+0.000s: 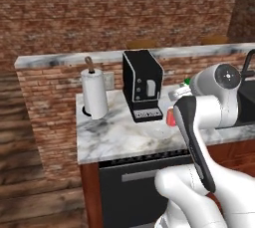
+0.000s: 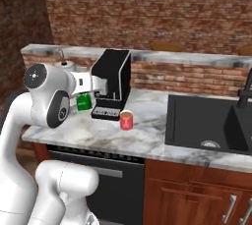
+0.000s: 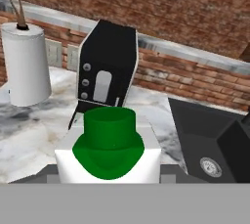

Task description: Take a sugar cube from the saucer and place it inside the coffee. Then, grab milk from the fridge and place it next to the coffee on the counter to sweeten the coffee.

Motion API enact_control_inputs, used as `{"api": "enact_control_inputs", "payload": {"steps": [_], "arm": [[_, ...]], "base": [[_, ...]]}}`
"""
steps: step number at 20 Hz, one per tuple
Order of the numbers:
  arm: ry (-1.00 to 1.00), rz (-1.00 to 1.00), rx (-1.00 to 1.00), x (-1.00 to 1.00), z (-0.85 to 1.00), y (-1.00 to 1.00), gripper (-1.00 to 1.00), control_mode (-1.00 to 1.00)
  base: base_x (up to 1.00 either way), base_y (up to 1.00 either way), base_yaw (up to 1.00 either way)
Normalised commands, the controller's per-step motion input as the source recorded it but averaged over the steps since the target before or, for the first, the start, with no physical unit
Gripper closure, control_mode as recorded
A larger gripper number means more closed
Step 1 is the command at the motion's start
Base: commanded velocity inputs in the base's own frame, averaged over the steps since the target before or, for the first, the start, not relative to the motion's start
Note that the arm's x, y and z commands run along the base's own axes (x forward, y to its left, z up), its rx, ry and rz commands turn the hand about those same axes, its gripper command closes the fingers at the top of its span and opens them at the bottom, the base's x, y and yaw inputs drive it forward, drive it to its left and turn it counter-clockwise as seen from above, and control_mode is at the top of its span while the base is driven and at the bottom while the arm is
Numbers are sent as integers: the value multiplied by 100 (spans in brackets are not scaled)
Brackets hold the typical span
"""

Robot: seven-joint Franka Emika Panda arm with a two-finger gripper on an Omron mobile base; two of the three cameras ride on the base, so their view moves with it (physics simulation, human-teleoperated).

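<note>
My gripper (image 2: 85,97) is shut on the milk (image 2: 84,102), a white carton with a green top, and holds it above the left part of the counter (image 2: 147,143). In the hand view the gripper covers the lower part of the milk. The coffee (image 2: 127,120), a red mug, stands on the marble in front of the coffee machine, right of the carton. Beside it lies the saucer (image 2: 101,129). In the left base view my arm partly covers the coffee (image 1: 170,117). The sugar cube and the fridge are out of view.
A black coffee machine (image 2: 113,84) stands at the back of the counter, with a paper towel roll (image 1: 94,94) to its left. A black sink (image 2: 206,121) takes up the right side. A higher marble ledge on brick (image 1: 74,58) runs behind.
</note>
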Motion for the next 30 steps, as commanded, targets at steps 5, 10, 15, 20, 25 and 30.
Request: {"api": "enact_control_inputs", "payload": {"steps": [5,10,15,20,25,30], "arm": [[0,0,0,0,0,0,100,100],[0,0,0,0,0,0,100,100],[-4,-1,0,0,-6,-1,100,-100],[-7,12,4,8,-19,-42,100,-100],[-2,32,9,43,-38,-59,100,-100],[-1,36,6,52,-43,-39,100,-100]], "base": [[46,27,-12],[30,27,-13],[4,2,-4],[0,0,0],[0,0,0],[0,0,0]]}}
